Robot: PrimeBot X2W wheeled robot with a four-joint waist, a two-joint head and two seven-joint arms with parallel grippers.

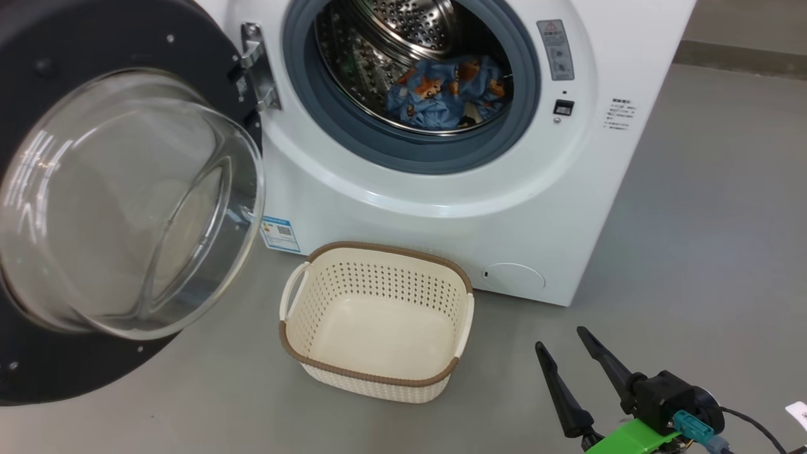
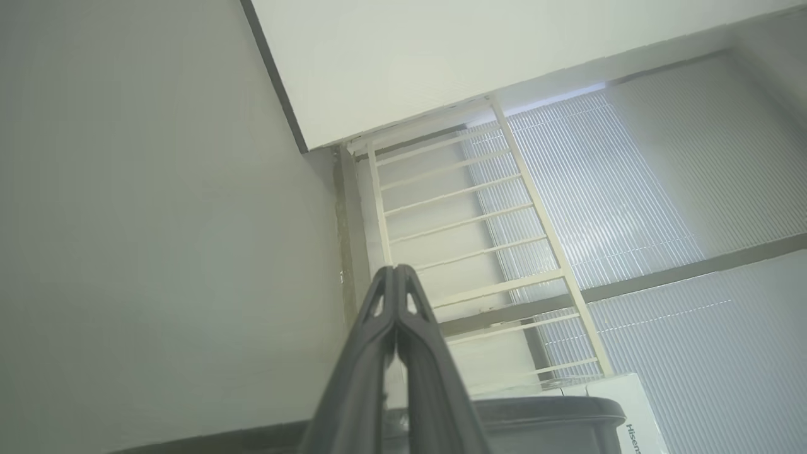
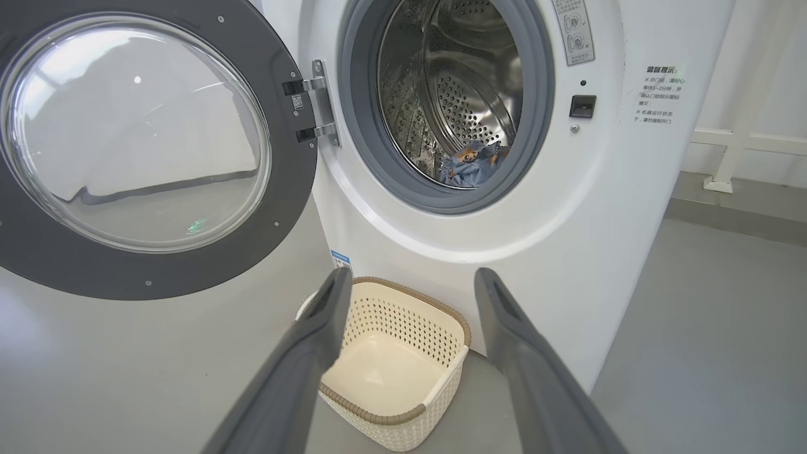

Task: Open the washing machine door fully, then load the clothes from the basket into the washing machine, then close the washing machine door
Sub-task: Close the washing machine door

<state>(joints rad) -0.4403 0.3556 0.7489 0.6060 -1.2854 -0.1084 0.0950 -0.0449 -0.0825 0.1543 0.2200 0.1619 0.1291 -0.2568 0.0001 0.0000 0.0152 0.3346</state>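
Note:
The washing machine (image 1: 479,208) (image 3: 567,208) stands with its door (image 1: 126,202) (image 3: 145,139) swung wide open to the left. Blue bear-print clothes (image 1: 447,91) (image 3: 471,162) lie inside the steel drum. On the floor in front sits the basket (image 1: 378,318) (image 3: 394,366), with nothing in it. My right gripper (image 1: 561,340) (image 3: 413,280) hovers open low at the right of the basket, empty, fingers pointing toward the machine. My left gripper (image 2: 396,272) is shut with nothing between its fingers, pointing level at a wall and a white railing.
Grey floor (image 1: 706,252) spreads to the right of the machine. A white railing post (image 3: 734,145) stands behind the machine on the right. The machine's dark door edge and white body (image 2: 567,410) show under the left gripper.

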